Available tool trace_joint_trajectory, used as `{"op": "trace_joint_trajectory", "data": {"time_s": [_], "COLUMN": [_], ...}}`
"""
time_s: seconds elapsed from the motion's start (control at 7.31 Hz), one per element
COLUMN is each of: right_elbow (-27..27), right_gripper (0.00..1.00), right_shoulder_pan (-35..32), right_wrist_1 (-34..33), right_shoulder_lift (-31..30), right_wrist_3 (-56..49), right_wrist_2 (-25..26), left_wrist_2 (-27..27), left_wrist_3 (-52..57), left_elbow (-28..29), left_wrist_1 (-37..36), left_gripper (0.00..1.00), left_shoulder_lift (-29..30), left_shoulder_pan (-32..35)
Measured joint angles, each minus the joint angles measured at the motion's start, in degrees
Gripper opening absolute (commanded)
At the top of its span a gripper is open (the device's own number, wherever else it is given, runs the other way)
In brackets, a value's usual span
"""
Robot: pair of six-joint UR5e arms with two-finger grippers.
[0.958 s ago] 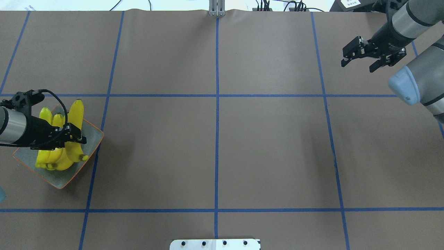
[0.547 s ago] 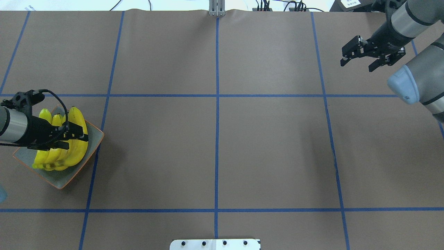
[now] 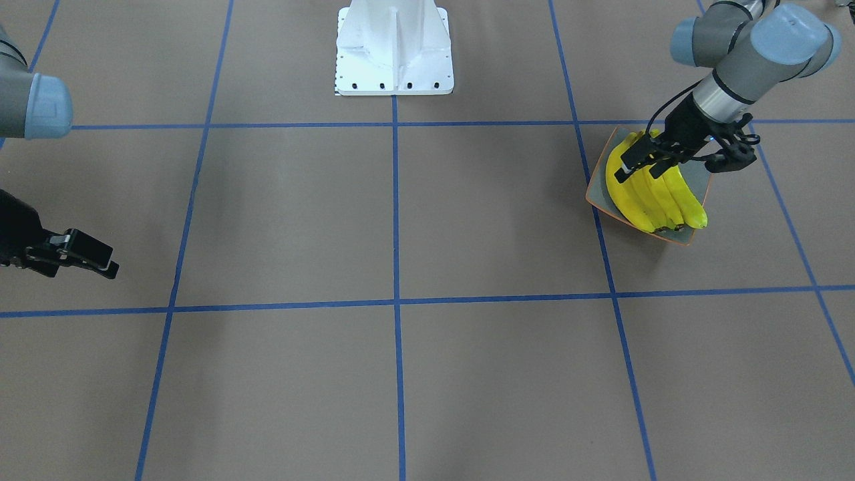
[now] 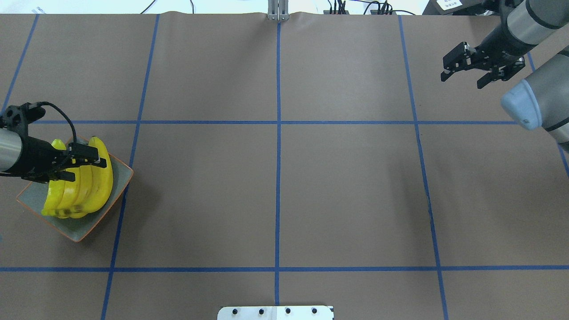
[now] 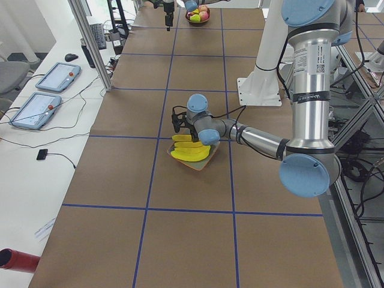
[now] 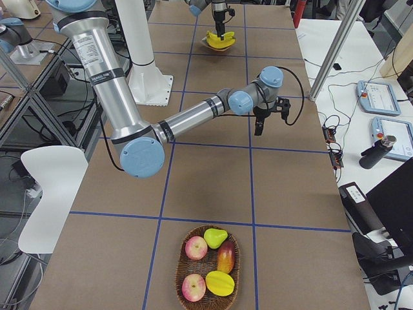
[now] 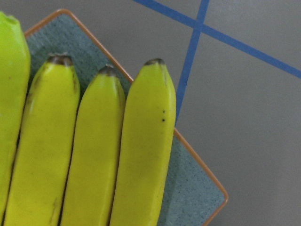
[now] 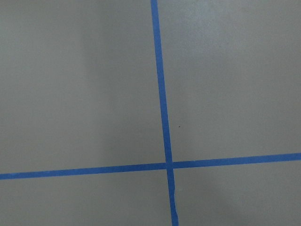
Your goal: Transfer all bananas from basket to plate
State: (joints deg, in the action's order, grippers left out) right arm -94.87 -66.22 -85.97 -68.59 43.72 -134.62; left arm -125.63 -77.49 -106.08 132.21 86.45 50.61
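Observation:
Several yellow bananas (image 4: 82, 186) lie side by side on the square grey-green plate (image 4: 76, 229) with an orange rim, at the table's left. They fill the left wrist view (image 7: 141, 155), with the plate (image 7: 197, 188) under them. My left gripper (image 4: 85, 168) is open and empty just above the bananas' far ends; it also shows in the front view (image 3: 641, 170) over the bananas (image 3: 658, 200). My right gripper (image 4: 461, 82) is open and empty above bare table at the far right.
A wicker basket (image 6: 187, 268) with apples, a pear and other fruit, no banana showing, stands at the table's right end. The robot's white base (image 3: 394, 47) sits at the middle of the near edge. Blue tape lines grid the brown table.
My left gripper has laid the banana it held down beside the others, let go and drawn back to the left. My right gripper has shifted slightly farther away.

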Motion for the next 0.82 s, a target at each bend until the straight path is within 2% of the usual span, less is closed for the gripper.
{"op": "trace_joint_trajectory", "data": {"time_s": [0.27, 0.55, 0.82], "right_elbow": [0.1, 1.1, 2.0], "right_gripper": [1.0, 1.0, 1.0], "right_shoulder_pan": [-3.2, -6.9, -12.2], "right_wrist_1": [-3.9, -9.6, -10.8], "right_shoulder_lift": [-2.2, -6.5, -12.5], "right_wrist_3": [-12.2, -29.8, -38.9], "right_wrist_2": [1.8, 5.3, 5.7], "left_wrist_2": [-2.9, -3.0, -3.3], "left_wrist_3": [19.3, 41.3, 61.4], "left_elbow": [-0.3, 0.2, 4.3], "left_wrist_1": [-12.0, -24.2, -30.8], "left_gripper": [1.0, 1.0, 1.0], "left_shoulder_lift": [0.8, 1.3, 1.2], "left_shoulder_pan": [10.1, 18.8, 28.3]}}
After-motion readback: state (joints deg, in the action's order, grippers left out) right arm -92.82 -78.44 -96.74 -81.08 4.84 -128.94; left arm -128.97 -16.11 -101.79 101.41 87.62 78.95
